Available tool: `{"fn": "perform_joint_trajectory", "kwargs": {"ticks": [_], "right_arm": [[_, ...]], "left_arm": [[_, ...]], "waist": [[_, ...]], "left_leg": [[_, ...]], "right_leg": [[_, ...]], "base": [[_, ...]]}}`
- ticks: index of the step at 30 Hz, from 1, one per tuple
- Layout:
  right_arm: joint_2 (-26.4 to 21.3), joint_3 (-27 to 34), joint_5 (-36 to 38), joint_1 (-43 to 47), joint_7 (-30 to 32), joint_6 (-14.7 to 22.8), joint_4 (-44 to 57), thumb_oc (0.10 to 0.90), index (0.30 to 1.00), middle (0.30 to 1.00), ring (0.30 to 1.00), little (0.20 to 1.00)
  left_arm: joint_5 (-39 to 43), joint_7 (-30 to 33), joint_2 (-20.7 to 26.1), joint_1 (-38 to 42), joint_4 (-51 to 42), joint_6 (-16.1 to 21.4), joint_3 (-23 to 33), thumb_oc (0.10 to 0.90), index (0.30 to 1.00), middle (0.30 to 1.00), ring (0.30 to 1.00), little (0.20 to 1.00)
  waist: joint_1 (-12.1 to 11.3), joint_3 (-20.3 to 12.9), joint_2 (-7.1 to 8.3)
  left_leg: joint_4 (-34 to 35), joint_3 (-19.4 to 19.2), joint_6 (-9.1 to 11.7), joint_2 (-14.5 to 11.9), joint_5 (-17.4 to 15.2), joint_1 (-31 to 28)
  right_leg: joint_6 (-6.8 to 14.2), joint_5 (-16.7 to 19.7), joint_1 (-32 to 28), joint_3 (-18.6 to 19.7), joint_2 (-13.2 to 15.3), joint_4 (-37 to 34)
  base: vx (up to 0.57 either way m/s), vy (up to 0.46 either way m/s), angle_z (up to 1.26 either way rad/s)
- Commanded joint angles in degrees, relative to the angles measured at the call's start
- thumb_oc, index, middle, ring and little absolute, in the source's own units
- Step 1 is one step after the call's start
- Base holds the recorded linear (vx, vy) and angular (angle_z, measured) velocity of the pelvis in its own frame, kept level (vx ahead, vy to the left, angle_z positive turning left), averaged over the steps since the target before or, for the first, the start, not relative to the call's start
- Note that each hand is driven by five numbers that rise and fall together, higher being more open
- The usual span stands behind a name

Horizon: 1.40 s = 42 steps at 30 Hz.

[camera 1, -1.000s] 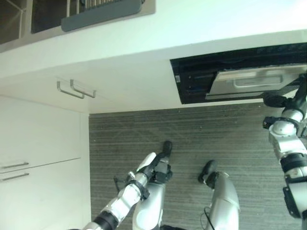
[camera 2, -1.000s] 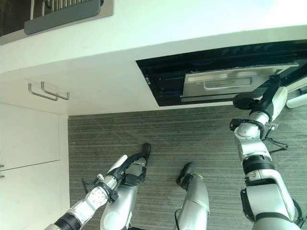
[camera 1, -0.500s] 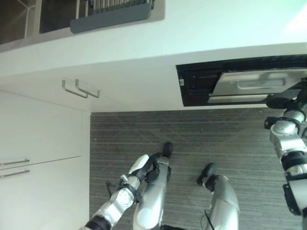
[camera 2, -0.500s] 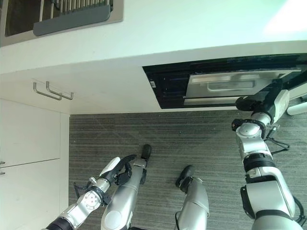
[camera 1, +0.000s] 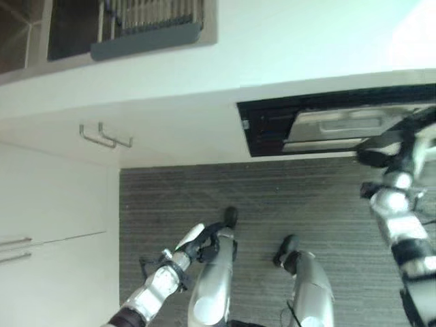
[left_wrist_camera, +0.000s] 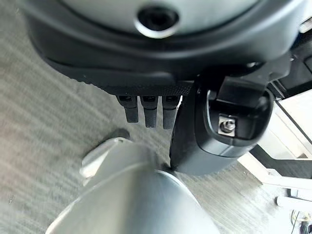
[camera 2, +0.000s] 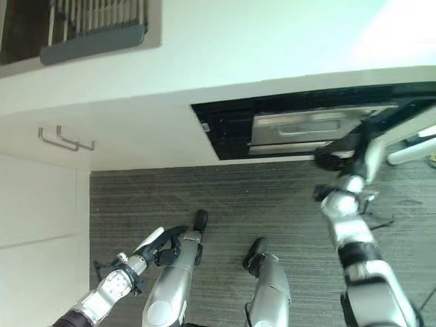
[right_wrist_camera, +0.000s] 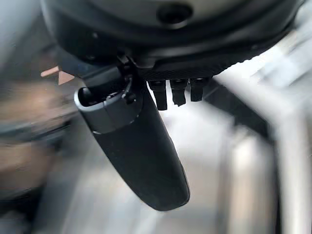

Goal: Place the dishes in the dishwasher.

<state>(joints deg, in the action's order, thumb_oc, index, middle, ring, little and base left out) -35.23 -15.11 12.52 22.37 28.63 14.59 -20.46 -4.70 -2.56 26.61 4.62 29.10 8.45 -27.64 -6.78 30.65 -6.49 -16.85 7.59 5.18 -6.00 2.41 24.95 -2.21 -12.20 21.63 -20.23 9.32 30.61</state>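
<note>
The dishwasher (camera 2: 228, 124) is a dark opening under the white counter, with its silver-grey door panel (camera 2: 306, 127) and handle recess showing inside it. My right hand (camera 2: 332, 155) is raised just below the panel's lower edge, blurred by motion. In the right wrist view its thumb (right_wrist_camera: 136, 151) and fingers (right_wrist_camera: 178, 92) hold nothing. My left hand (camera 1: 203, 240) hangs low over the floor with relaxed fingers and holds nothing; its thumb (left_wrist_camera: 214, 131) shows in the left wrist view. A dark dish rack (camera 1: 146, 27) sits in the sink at the far left of the counter.
The white counter (camera 1: 286, 48) runs across the far side. White cabinets with metal bar handles (camera 1: 102, 135) stand on the left. Grey striped carpet (camera 1: 286, 197) covers the floor in front of the dishwasher. A white pole-like object (camera 2: 412, 151) lies at the right edge.
The whole picture has shifted a little, so the camera moved. My right arm is swinging, with its hand slightly higher and further left under the door panel. The left hand has barely moved.
</note>
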Motion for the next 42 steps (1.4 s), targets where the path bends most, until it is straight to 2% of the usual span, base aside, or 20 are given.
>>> {"fn": "perform_joint_trajectory", "kwargs": {"ticks": [1, 2, 3, 4, 6, 7, 8, 9, 11, 16, 18, 19, 23, 27, 31, 36, 38, 42], "right_arm": [[0.72, 2.99, -7.48, 10.58, 2.00, 15.27, 12.32, 0.800, 0.900, 0.900, 0.900, 0.900], [0.74, 3.76, -10.66, 7.34, 3.89, 16.03, 13.98, 0.800, 0.900, 0.900, 0.900, 0.900], [-0.07, 5.65, -13.43, 1.90, 6.52, 18.18, 15.74, 0.800, 0.900, 0.900, 0.900, 0.900], [-0.39, 6.98, -14.49, -1.20, 7.25, 19.83, 16.09, 0.800, 0.900, 0.900, 0.900, 0.900], [-0.90, 9.25, -14.34, -6.68, 7.30, 21.58, 16.77, 0.800, 0.900, 0.900, 0.900, 0.900], [-0.86, 11.59, -11.98, -11.44, 5.20, 22.59, 17.36, 0.800, 0.900, 0.900, 0.900, 0.900], [-0.84, 11.80, -11.63, -11.78, 5.12, 22.47, 17.43, 0.800, 0.900, 0.900, 0.900, 0.900], [0.70, 13.39, -10.63, -16.11, 3.46, 22.62, 16.96, 0.800, 0.900, 0.900, 0.900, 0.900], [1.93, 14.10, -9.47, -18.73, 2.46, 21.39, 16.30, 0.800, 0.900, 0.900, 0.900, 0.900], [6.54, 14.94, -6.75, -24.21, 3.96, 18.90, 8.73, 0.800, 0.900, 0.900, 0.900, 0.900], [8.15, 16.33, -4.92, -25.75, 4.03, 17.96, 0.88, 0.800, 0.900, 0.900, 0.900, 0.900], [8.31, 16.80, -3.07, -26.12, 2.18, 17.08, -3.13, 0.800, 0.900, 0.900, 0.900, 0.900], [9.02, 16.66, 0.75, -26.30, -2.26, 14.82, -9.04, 0.800, 0.900, 0.900, 0.900, 0.900], [11.66, 15.02, 10.10, -26.77, -16.01, 10.18, -17.32, 0.800, 0.900, 0.900, 0.900, 0.900], [14.94, 11.69, 18.12, -26.59, -25.57, 5.29, -22.39, 0.800, 0.900, 0.900, 0.900, 0.900], [17.35, 8.63, 20.98, -25.11, -27.84, 3.66, -29.50, 0.800, 0.900, 0.900, 0.900, 0.900], [17.91, 8.52, 19.74, -24.09, -28.74, 3.37, -33.90, 0.800, 0.900, 0.900, 0.900, 0.900], [17.84, 8.50, 17.69, -24.23, -29.37, 3.12, -35.27, 0.800, 0.900, 0.900, 0.900, 0.900]], "left_arm": [[7.83, -6.57, 2.97, -8.46, -2.91, -0.24, -2.82, 0.800, 0.900, 0.900, 0.900, 0.900], [10.52, -7.30, 2.43, -8.74, -2.71, -0.41, -1.83, 0.800, 0.900, 0.900, 0.900, 0.900], [13.88, -8.38, 1.05, -8.95, -1.15, 0.53, -0.05, 0.800, 0.900, 0.900, 0.900, 0.900], [14.90, -8.92, 0.31, -9.11, -0.09, 1.19, 0.85, 0.800, 0.900, 0.900, 0.900, 0.900], [16.59, -9.91, -1.16, -10.27, 1.66, 1.90, 2.33, 0.800, 0.900, 0.900, 0.900, 0.900], [17.62, -11.25, -2.50, -11.50, 3.29, 1.82, 4.31, 0.800, 0.900, 0.900, 0.900, 0.900], [17.58, -11.27, -2.61, -11.59, 3.42, 1.86, 4.49, 0.800, 0.900, 0.900, 0.900, 0.900], [16.61, -12.07, -3.91, -12.30, 5.62, 3.03, 6.18, 0.800, 0.900, 0.900, 0.900, 0.900], [15.84, -13.49, -4.55, -12.45, 6.69, 4.19, 6.85, 0.800, 0.900, 0.900, 0.900, 0.900], [16.40, -17.56, -7.27, -12.18, 12.25, 1.00, 8.08, 0.800, 0.900, 0.900, 0.900, 0.900], [16.60, -20.65, -8.85, -10.97, 17.12, -1.62, 9.12, 0.800, 0.900, 0.900, 0.900, 0.900], [17.37, -20.83, -9.23, -9.90, 19.80, -2.46, 9.36, 0.800, 0.900, 0.900, 0.900, 0.900], [18.96, -21.07, -10.08, -8.49, 22.70, -4.24, 10.45, 0.800, 0.900, 0.900, 0.900, 0.900], [20.83, -20.26, -11.32, -7.41, 25.86, -6.18, 12.83, 0.800, 0.900, 0.900, 0.900, 0.900], [19.80, -19.57, -12.02, -6.50, 29.06, -6.35, 14.74, 0.800, 0.900, 0.900, 0.900, 0.900], [20.50, -18.37, -13.01, -4.88, 32.76, -6.38, 15.86, 0.800, 0.900, 0.900, 0.900, 0.900], [22.97, -14.28, -13.51, -4.28, 33.90, -4.74, 16.60, 0.800, 0.900, 0.900, 0.900, 0.900], [25.68, -9.42, -13.21, -5.02, 32.04, -2.96, 19.59, 0.800, 0.900, 0.900, 0.900, 0.900]], "waist": [[-2.61, -0.85, 4.33], [-1.54, -0.85, 4.62], [0.91, -0.85, 5.19], [2.15, -1.28, 5.44], [3.92, -3.52, 5.90], [5.57, -5.88, 6.33], [5.72, -6.16, 6.35], [7.50, -8.38, 6.62], [8.79, -9.78, 6.74], [11.80, -14.28, 6.53], [12.97, -16.29, 6.17], [13.38, -17.04, 6.07], [13.54, -17.77, 5.92], [13.12, -18.49, 5.83], [12.46, -19.46, 5.90], [11.84, -20.14, 5.71], [11.35, -20.44, 5.44], [10.39, -20.40, 5.14]], "left_leg": [[-0.34, -6.01, -7.99, 5.32, -9.16, -4.30], [-0.34, -6.63, -7.87, 4.90, -9.76, -6.05], [-0.34, -8.07, -7.44, 4.03, -10.88, -9.44], [-0.34, -8.88, -7.14, 3.54, -11.43, -11.05], [-0.34, -10.06, -6.71, 2.97, -12.44, -12.86], [-0.34, -11.37, -6.40, 2.58, -13.31, -14.49], [-0.34, -11.47, -6.39, 2.55, -13.10, -14.30], [-0.34, -12.64, -6.12, 2.21, -13.81, -15.69], [-0.34, -13.39, -5.93, 1.91, -14.22, -16.69], [-0.34, -15.18, -5.06, 0.62, -15.19, -19.10], [-0.34, -15.97, -4.43, -0.09, -15.62, -20.15], [-0.34, -16.42, -4.17, -0.36, -15.89, -20.74], [-0.34, -17.10, -3.89, -0.68, -16.12, -21.45], [-0.34, -17.39, -3.61, -0.78, -16.41, -22.10], [-0.34, -17.55, -3.37, -1.08, -16.39, -21.82], [-0.34, -18.07, -2.88, -2.00, -16.46, -22.05], [-0.34, -18.22, -2.59, -2.48, -16.37, -22.01], [-0.34, -18.06, -2.32, -2.64, -15.98, -21.28]], "right_leg": [[5.70, 0.93, -3.56, 7.75, 0.62, -5.84], [5.84, 1.42, -5.28, 8.23, 0.34, -7.35], [6.15, 2.49, -8.79, 9.16, 0.00, -10.52], [6.33, 3.08, -10.57, 9.56, -0.25, -12.23], [6.65, 3.33, -12.02, 10.47, -0.45, -13.42], [6.97, 2.97, -12.85, 11.28, -0.52, -13.42], [6.96, 3.20, -12.63, 11.32, -0.52, -13.42], [7.11, 2.92, -13.24, 12.12, -0.65, -13.42], [7.25, 2.84, -13.64, 12.67, -0.76, -13.42], [7.76, 2.52, -14.62, 13.89, -0.81, -13.42], [7.98, 2.21, -15.16, 13.72, -0.54, -13.42], [8.05, 2.03, -15.51, 13.58, -0.44, -13.42], [8.11, 1.82, -16.00, 13.01, -0.06, -13.42], [8.13, 1.63, -16.57, 12.28, 0.32, -13.42], [8.16, 1.48, -16.63, 11.28, 0.68, -13.42], [8.33, 0.87, -17.67, 9.92, 0.94, -13.42], [8.36, 0.57, -18.31, 9.08, 1.19, -13.42], [8.30, 0.37, -18.47, 8.07, 1.62, -13.42]], "base": [[-0.01, -0.053, -0.26], [-0.02, -0.070, -0.35], [-0.02, -0.075, -0.48], [-0.01, -0.079, -0.58], [0.02, -0.073, -0.55], [0.01, -0.070, -0.64], [0.00, -0.094, -0.70], [-0.01, -0.076, -0.48], [-0.02, -0.074, -0.25], [-0.03, -0.042, -0.17], [-0.08, 0.014, -0.17], [-0.10, 0.022, -0.21], [-0.04, 0.014, -0.16], [-0.04, 0.013, 0.04], [-0.06, 0.006, 0.01], [-0.03, 0.029, 0.01], [-0.04, 0.073, 0.01], [-0.03, 0.049, 0.00]]}}
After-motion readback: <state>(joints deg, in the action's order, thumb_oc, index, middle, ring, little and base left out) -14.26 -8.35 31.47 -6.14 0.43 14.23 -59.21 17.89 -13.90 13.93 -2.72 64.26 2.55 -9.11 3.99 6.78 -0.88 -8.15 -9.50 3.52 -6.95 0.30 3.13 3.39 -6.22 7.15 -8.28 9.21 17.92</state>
